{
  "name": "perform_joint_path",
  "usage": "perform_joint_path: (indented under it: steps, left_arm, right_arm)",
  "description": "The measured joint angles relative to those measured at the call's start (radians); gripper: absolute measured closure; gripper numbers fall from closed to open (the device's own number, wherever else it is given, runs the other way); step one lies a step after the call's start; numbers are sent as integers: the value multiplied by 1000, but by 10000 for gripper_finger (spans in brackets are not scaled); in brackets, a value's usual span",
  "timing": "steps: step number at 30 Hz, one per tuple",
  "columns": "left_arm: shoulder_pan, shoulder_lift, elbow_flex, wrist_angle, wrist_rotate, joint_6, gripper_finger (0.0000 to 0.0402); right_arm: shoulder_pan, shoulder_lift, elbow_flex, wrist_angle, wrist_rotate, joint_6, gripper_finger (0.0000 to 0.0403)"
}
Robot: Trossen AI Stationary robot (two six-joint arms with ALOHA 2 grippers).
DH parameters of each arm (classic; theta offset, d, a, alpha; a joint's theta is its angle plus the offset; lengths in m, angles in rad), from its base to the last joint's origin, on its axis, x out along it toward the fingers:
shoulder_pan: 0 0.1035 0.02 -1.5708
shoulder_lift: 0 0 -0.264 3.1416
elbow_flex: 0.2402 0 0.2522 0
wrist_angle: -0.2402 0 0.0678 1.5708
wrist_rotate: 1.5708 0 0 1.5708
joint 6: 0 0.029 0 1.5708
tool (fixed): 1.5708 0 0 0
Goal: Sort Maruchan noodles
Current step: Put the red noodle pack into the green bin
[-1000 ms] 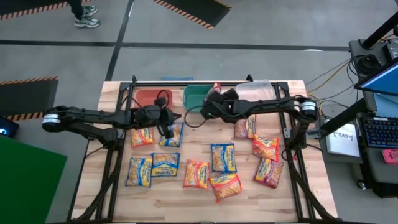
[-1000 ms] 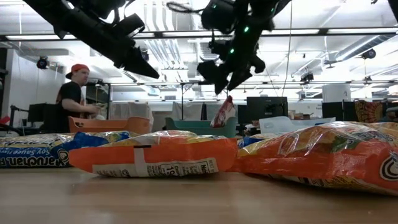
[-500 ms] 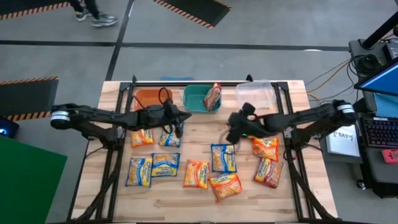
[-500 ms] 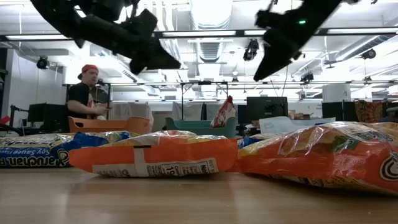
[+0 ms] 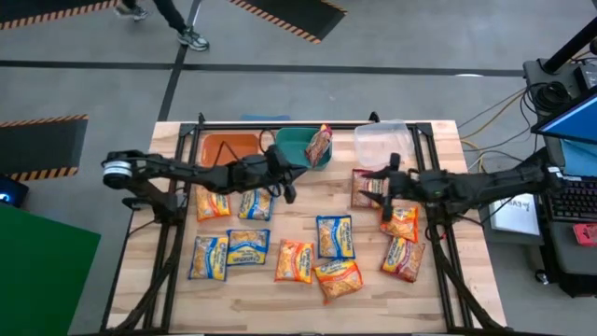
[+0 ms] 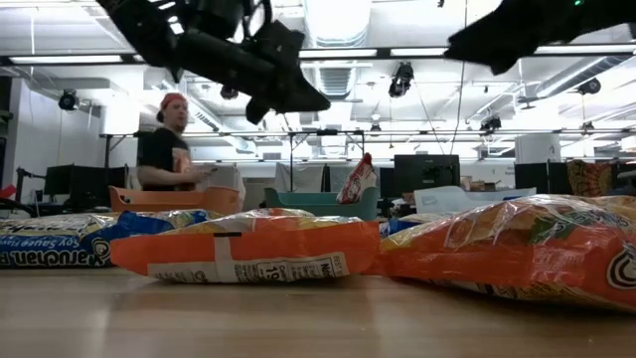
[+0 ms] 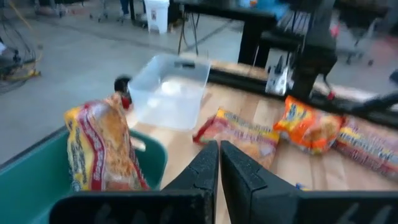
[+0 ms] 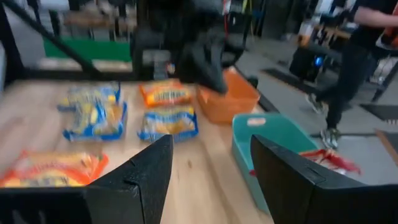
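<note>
Ramen packets lie flat on the wooden table: blue-and-yellow ones (image 5: 247, 246), orange ones (image 5: 296, 261) and two maroon ones (image 5: 367, 187). Another maroon packet (image 5: 320, 145) stands on edge in the green bin (image 5: 297, 147), leaning on its right wall. My left gripper (image 5: 287, 189) hovers shut just on the near side of the green bin, fingers together in the left wrist view (image 7: 219, 167). My right gripper (image 5: 381, 187) hangs open over a maroon packet on the table, its fingers spread wide in the right wrist view (image 8: 208, 163). Neither holds anything.
An orange bin (image 5: 229, 147) sits left of the green one and a clear bin (image 5: 384, 140) to its right, all along the far edge. Bare wood lies between the bins and the packet rows. A person (image 6: 171, 149) walks beyond the table.
My right gripper let go of the maroon packet over the green bin, where the packet now stands, then drew back toward the table's right and near side over a maroon packet on the table. My left gripper moved right from the blue packet toward the green bin.
</note>
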Motion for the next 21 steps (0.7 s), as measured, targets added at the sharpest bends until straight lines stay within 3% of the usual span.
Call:
perform_joint_path:
  steps: [9, 13, 18, 21]
  left_arm:
    - [44, 101, 116, -44, -3, 33, 378]
    - [71, 134, 155, -54, -15, 74, 332]
    - [96, 208, 234, -47, -125, 128, 257]
    - [111, 269, 297, -47, -135, 164, 220]
  right_arm:
    - [0, -144, -67, -4, -61, 39, 197]
    - [0, -153, -87, -4, -72, 63, 197]
    - [0, -153, -102, 0, -72, 78, 197]
    - [0, -153, -102, 1, -71, 78, 197]
